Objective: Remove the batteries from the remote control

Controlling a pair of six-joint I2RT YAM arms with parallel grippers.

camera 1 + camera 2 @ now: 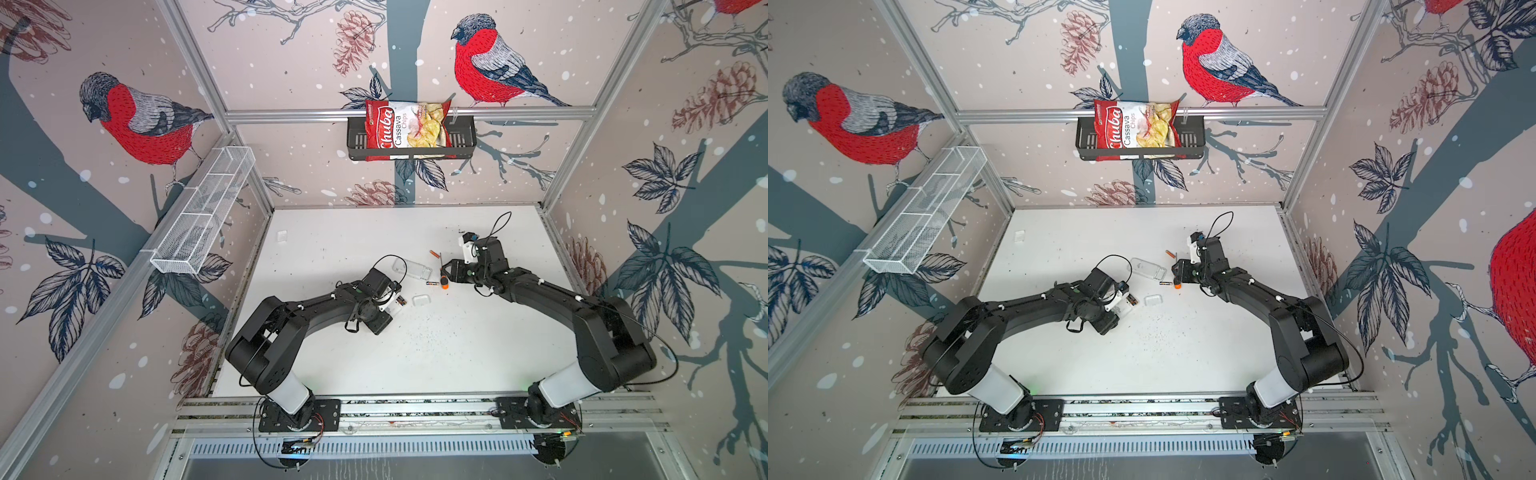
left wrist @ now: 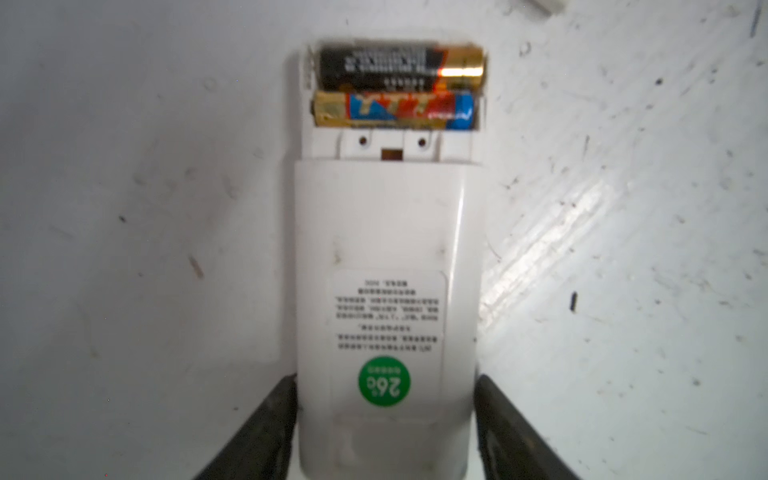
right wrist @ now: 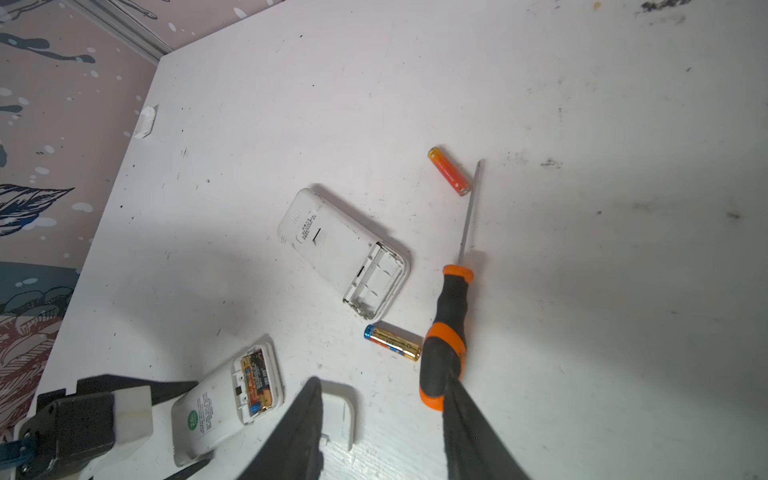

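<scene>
On the left, the left pincer (image 2: 385,378) straddles the white plastic remote control (image 2: 386,232) lying on the scuffed white desk (image 2: 124,208). Whether its jaws squeeze it, I cannot tell. In its open bay sit a black-and-gold battery (image 2: 401,66) and a blue-and-gold battery (image 2: 395,110). Rightwards lie an emptied white remote (image 3: 345,249), a loose gold battery (image 3: 392,343) and an orange battery (image 3: 451,171). The right pincer (image 3: 382,382) hangs open, one finger over the handle of the orange-and-black screwdriver (image 3: 446,328). I'd pin the body firmly, then lever each cell up gently.
</scene>
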